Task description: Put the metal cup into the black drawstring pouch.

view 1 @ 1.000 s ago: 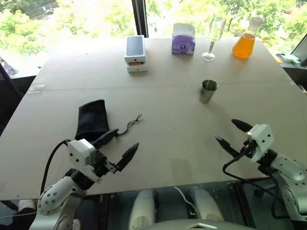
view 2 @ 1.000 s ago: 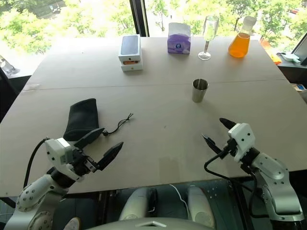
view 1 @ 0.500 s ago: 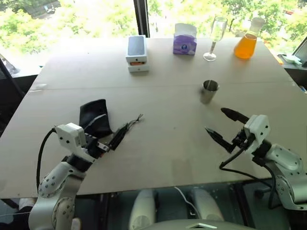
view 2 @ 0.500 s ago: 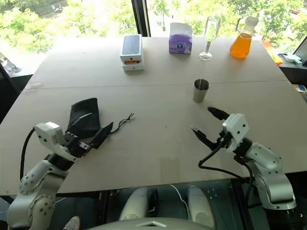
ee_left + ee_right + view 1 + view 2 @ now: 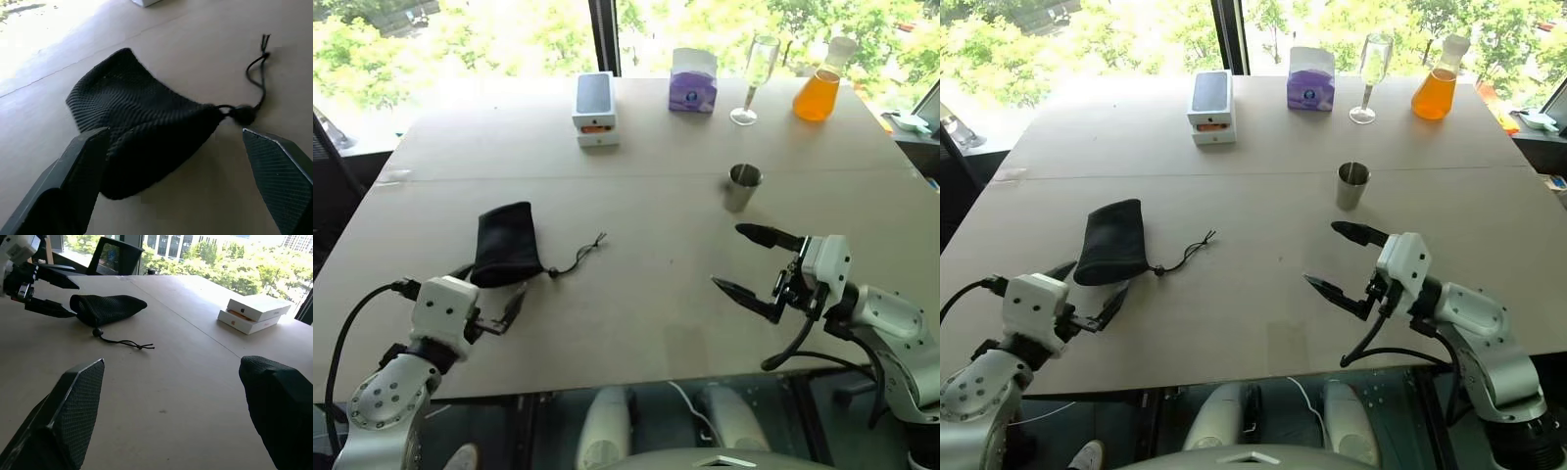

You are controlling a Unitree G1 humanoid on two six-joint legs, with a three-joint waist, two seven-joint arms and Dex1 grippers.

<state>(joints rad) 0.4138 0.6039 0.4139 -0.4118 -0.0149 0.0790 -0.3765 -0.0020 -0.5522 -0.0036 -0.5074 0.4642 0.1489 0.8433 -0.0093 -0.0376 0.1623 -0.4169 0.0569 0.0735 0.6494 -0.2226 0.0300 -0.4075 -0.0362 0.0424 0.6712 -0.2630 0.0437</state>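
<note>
Nearest the robot, the left gripper [image 5: 1089,296] sits low over the front left part of the table [image 5: 636,196], its two black fingers spread apart and holding nothing; in the left wrist view those fingers stand on either side of the near end of the black pouch [image 5: 506,244], though whether a fingertip touches the cloth cannot be told. The right gripper [image 5: 744,262] hangs over the front right part of the table, fingers wide apart and empty, pointing across toward the left. The pouch lies flat on the left half of the table, and its thin cord [image 5: 579,257] trails from one corner of the uncinched mouth toward the middle, ending in a small knot. Farther back on the right, the metal cup [image 5: 740,187] stands upright with its mouth up, just beyond the upper finger of the right gripper and apart from it; bare tabletop lies between cup and pouch. Along the far edge, from left to right, stand a stack of white boxes [image 5: 593,109], a purple tissue box [image 5: 691,80], a tall clear wine glass [image 5: 752,80] and a flask of orange liquid [image 5: 820,82].
</note>
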